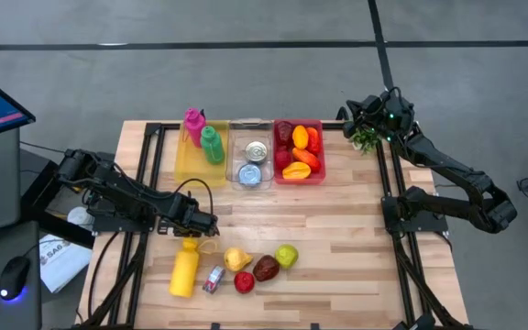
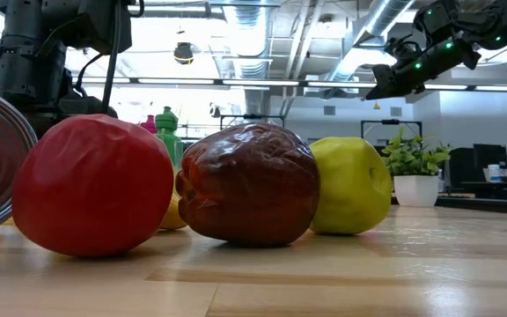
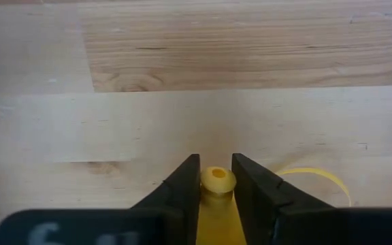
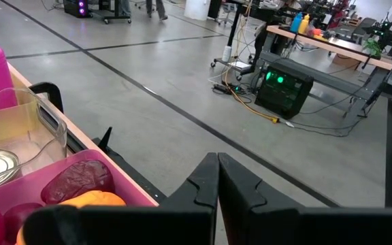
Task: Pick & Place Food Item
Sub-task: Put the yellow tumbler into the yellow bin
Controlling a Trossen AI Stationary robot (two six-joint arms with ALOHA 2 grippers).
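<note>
Yellow plastic marks the bottle [image 1: 184, 271] lying at seven o'clock on the wooden table [image 1: 337, 238]; its nozzle is pinched between the narrow fingers [image 3: 182, 187] of the left gripper [image 1: 211, 222]. At six o'clock a lemon [image 1: 237, 260], red tomato [image 1: 244, 281], dark apple [image 1: 266, 268] and green apple [image 1: 287, 256] are clustered. At one o'clock the right gripper [image 1: 348, 112] is held off the table's corner, fingers pressed together, empty.

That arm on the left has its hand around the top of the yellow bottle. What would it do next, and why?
Probably finish squeezing, then lift. The left hand has its fingers on both sides of the yellow bottle's neck, and the bottle lies on the table. The yellow bin, already holding bottles, looks the likely spot.
</note>
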